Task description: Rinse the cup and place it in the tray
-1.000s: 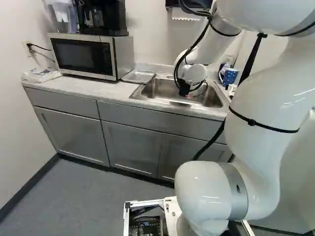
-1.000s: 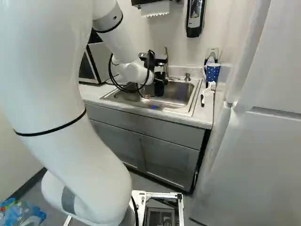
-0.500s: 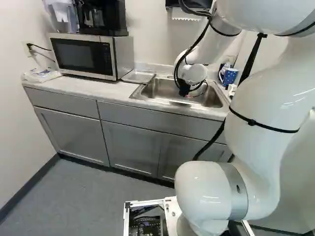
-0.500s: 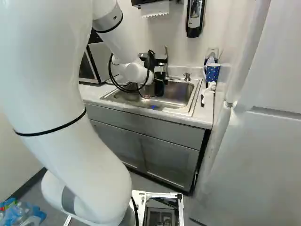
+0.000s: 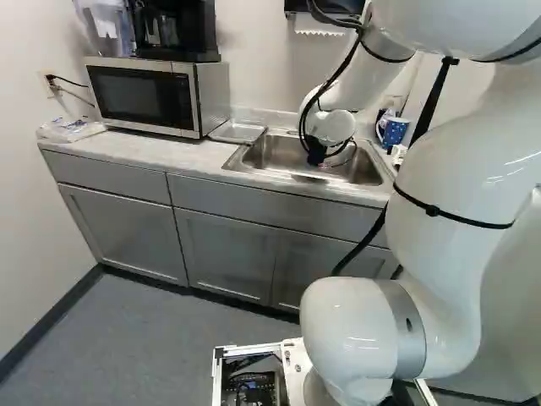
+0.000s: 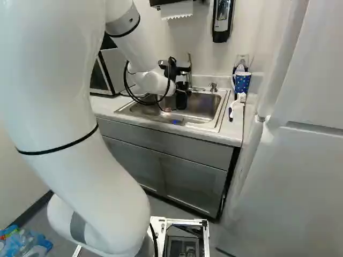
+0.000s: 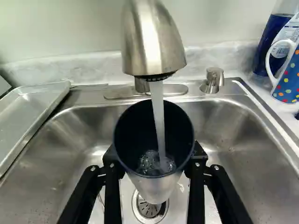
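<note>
Cup [image 7: 152,185]: is facing up under the tap [image 7: 152,42], over the sink [image 7: 233,126]; water [image 7: 158,109] is running in and bubbling.
Gripper [image 6: 182,98]: is squeezing the cup from both sides.
Tray [image 7: 30,109]: is lying by the sink's left edge, near the microwave [image 5: 139,95].
Spotted mug [image 7: 290,77]: is standing near the sink's back right corner.
Brush [image 6: 240,99]: is resting by the sink's right edge.

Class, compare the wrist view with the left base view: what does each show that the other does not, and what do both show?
Only the wrist view: the water stream falling from the faucet into the cup, and the drain.
Only the left base view: the coffee maker and the cabinet doors.
Both: the sink, the tray and the dotted mug.
</note>
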Available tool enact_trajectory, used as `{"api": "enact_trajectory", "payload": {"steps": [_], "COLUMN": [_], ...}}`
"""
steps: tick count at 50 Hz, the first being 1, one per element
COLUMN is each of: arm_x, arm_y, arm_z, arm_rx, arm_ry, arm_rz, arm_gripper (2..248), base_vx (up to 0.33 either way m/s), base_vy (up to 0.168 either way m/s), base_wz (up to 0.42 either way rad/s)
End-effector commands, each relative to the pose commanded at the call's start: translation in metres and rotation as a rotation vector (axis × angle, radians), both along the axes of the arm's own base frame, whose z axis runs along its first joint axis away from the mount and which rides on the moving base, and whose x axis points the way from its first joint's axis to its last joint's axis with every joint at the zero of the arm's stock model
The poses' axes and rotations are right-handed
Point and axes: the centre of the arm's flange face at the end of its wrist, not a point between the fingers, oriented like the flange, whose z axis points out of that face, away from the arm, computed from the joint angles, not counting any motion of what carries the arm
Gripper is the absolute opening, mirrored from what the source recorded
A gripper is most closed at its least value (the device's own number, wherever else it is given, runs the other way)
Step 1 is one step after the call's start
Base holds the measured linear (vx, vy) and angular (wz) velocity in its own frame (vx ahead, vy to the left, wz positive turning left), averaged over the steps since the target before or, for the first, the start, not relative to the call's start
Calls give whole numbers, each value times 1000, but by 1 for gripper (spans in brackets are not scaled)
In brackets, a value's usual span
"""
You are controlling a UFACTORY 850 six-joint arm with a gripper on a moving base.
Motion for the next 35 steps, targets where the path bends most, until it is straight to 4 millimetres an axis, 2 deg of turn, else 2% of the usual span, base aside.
{"api": "enact_trajectory", "payload": {"steps": [35], "arm_x": [0], "arm_y": [0], "arm_z": [0], "arm_rx": [0], "arm_ry": [0], "arm_rz": [0], "arm_gripper": [126], "base_vx": [0], "base_vy": [0], "base_wz": [0]}}
